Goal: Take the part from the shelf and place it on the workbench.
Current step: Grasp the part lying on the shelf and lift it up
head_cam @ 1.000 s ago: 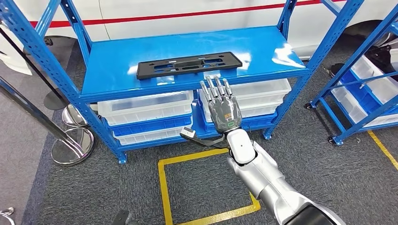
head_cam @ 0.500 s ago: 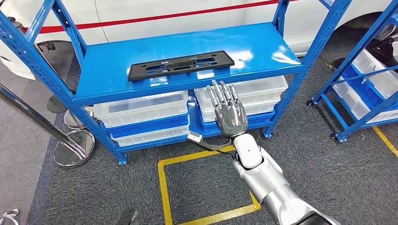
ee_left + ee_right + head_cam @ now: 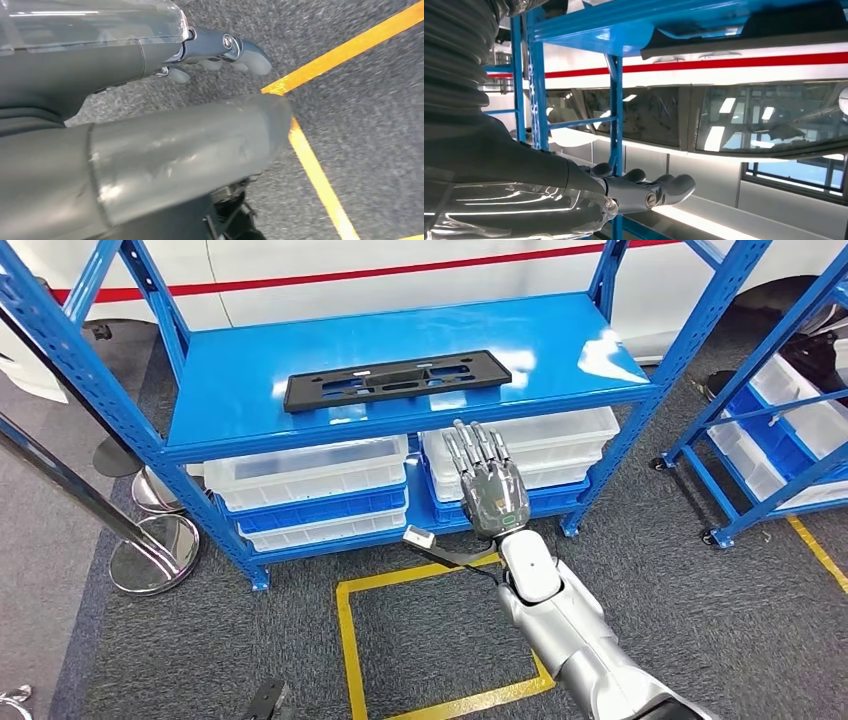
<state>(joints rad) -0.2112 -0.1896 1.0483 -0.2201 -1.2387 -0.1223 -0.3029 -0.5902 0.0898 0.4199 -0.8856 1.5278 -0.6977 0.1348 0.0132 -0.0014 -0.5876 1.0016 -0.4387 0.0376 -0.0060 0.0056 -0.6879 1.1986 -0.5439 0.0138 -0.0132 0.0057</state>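
A: The right hand is raised at the end of the silver right arm, back of the hand toward the head camera, fingers straight and slightly spread, holding nothing. It is in front of the blue shelf, below the front edge of the top deck, with its fingertips just short of that edge.

B: And the left hand?

A: The left hand appears in its wrist view, hanging over grey carpet beside a yellow floor line. The fingers look nearly straight with nothing in them, but the thick thumb hides most of them; whether they are together or apart cannot be told.

B: Where is the part relative to the shelf?

A: The black part, a long flat plate with cut-outs, lies on the shelf's top deck, lengthwise along the front edge and a little left of centre. It is above and beyond the right hand, not touched by it. In the right wrist view its dark edge shows beyond the front rail of the deck.

B: What lies under and around the shelf?

A: Under the top deck: clear plastic bins stacked on blue trays. On the floor in front of the shelf: a yellow taped square. Left of the shelf: chrome stanchion bases. Right of it: a second blue rack holding more bins. Behind the shelf: a white vehicle body with a red stripe.
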